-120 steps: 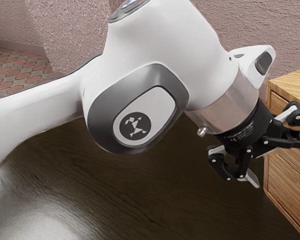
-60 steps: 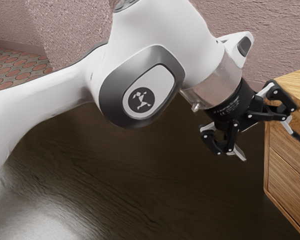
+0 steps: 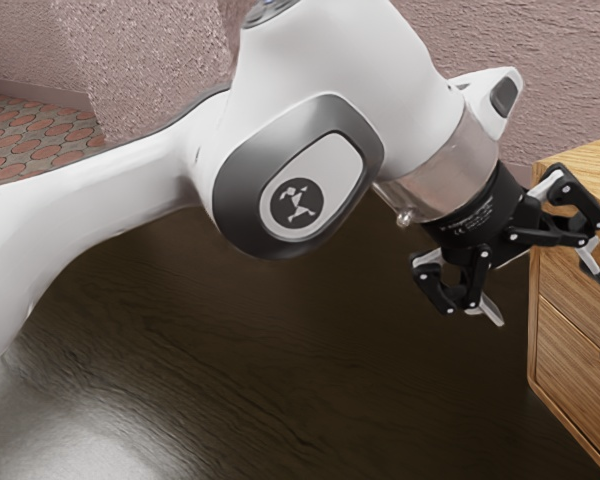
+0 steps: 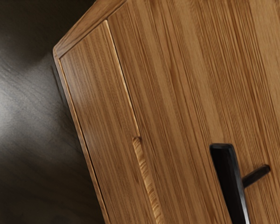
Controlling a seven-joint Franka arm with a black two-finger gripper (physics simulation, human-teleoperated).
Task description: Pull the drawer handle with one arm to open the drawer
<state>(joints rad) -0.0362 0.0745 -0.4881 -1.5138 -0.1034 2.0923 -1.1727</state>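
A wooden drawer cabinet [image 3: 572, 340] stands at the exterior view's right edge, with two drawer fronts showing one above the other. My black gripper [image 3: 545, 282] hangs open just in front of the upper drawer front [image 3: 570, 282]; one finger [image 3: 580, 205] overlaps the cabinet's top corner and the other [image 3: 460, 295] stays out over the floor. In the wrist view the drawer front [image 4: 186, 102] is close ahead, and its black bar handle [image 4: 229, 182] stands off the wood on a short stem. Nothing is between the fingers.
Dark wood-grain floor [image 3: 280, 380] spreads below and to the exterior view's left of the cabinet. A pink textured wall [image 3: 570, 50] rises behind. A patterned tile patch [image 3: 30, 140] lies at the far left.
My hand rose and drew back from the cabinet, then shifted slightly toward it again. The fingers stayed open, and the drawer fronts have not moved.
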